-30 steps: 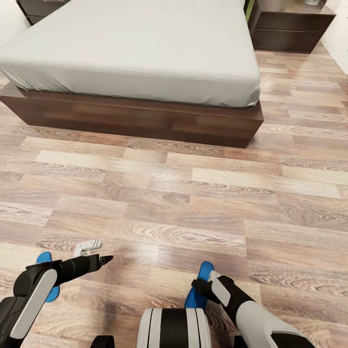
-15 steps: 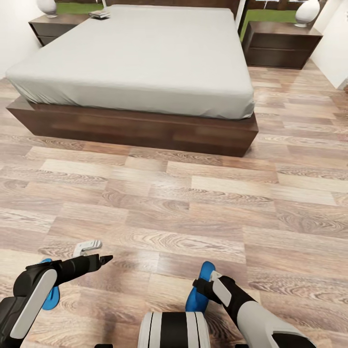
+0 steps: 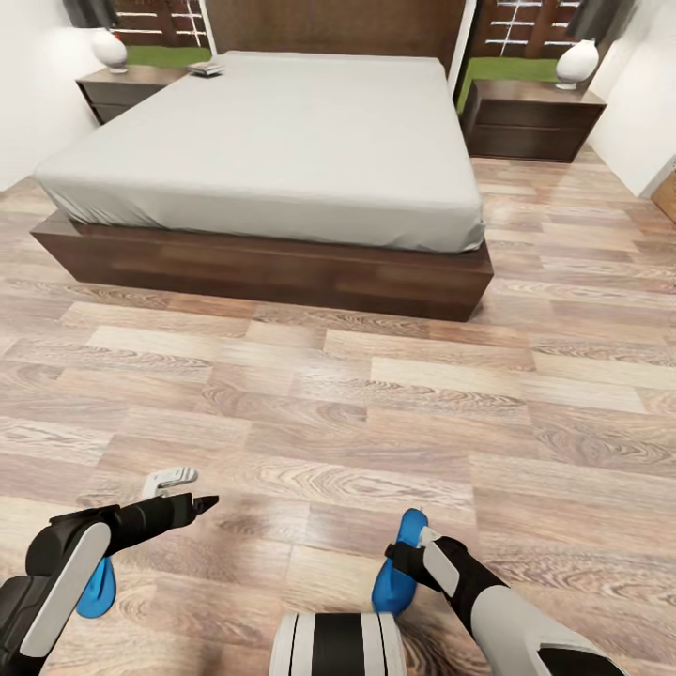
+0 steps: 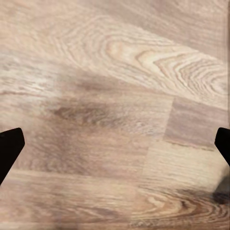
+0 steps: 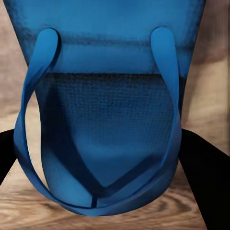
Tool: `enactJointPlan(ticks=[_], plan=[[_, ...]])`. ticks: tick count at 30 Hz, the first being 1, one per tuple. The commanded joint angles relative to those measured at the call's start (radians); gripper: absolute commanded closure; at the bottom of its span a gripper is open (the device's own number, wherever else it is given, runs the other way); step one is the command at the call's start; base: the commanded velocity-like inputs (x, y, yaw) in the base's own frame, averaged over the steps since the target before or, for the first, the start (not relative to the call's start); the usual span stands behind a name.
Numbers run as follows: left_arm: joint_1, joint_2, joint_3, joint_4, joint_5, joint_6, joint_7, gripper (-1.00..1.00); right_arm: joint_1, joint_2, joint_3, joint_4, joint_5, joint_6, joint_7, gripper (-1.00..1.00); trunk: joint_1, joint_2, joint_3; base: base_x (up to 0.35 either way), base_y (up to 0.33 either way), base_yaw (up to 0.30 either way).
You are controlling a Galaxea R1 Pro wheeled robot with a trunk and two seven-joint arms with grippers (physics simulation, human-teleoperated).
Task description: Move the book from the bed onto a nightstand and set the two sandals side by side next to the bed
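Presently the right end effector [image 5: 103, 158] is closed on a blue sandal [image 3: 398, 561], carried low near the robot's base; in the right wrist view the dark fingers [image 5: 203, 172] are seen on either side of the sole and its straps. The left end effector [image 3: 178, 490] hangs over bare floor [image 3: 376, 413] with its jaws spread and nothing between them. The second sandal [image 3: 94, 584] lies on the floor just beside the left forearm, partly hidden by it. The book [image 3: 205, 68] is seen as a small dark thing at the far left corner of the bed [image 3: 272, 150], close to the left nightstand [image 3: 127, 92]; a second nightstand [image 3: 530, 120] stands at the bed's right, and each bears a white lamp.

Several failures can be foreseen. The held sandal is soft and is gripped at one part only, so it may flex, swing or slip out while the base is driven toward the bed. The second sandal lies close to the left arm and the base, and could be run over or pushed away if the robot is turned without care. Were the first sandal released at an angle, the pair would not end side by side. The book lies far across the mattress, so a reach from the foot of the bed would probably fall short; an approach along the left side is judged safer, though the lamp [image 3: 110, 49] on that surface could be struck.
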Motion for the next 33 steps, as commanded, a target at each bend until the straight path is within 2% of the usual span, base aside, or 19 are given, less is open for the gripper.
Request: enactJointPlan(ticks=[1,8,14,33], plan=[[0.000,0.000,0.000,0.001,-0.001,0.004,-0.003,-1.00,0.000,0.000,-0.008,-0.002,-0.003,0.005,-0.006,1.00,-0.001,0.000,0.003,0.000,0.000,0.000],[0.000,-0.001,-0.002,0.003,-0.003,0.003,-0.002,-1.00,0.000,-0.012,-0.008,-0.001,0.029,0.005,-0.006,1.00,-0.004,0.002,0.030,0.000,0.000,0.000],[-0.001,0.001,0.003,0.004,-0.003,0.004,-0.003,-1.00,0.000,-0.014,-0.006,-0.001,0.038,0.005,-0.006,1.00,-0.006,0.003,0.054,0.000,0.000,0.000],[-0.002,0.005,0.004,0.004,-0.005,0.003,-0.001,-1.00,0.001,-0.038,-0.003,-0.001,0.040,0.005,-0.006,1.00,-0.079,0.136,0.113,0.000,0.000,0.000]])
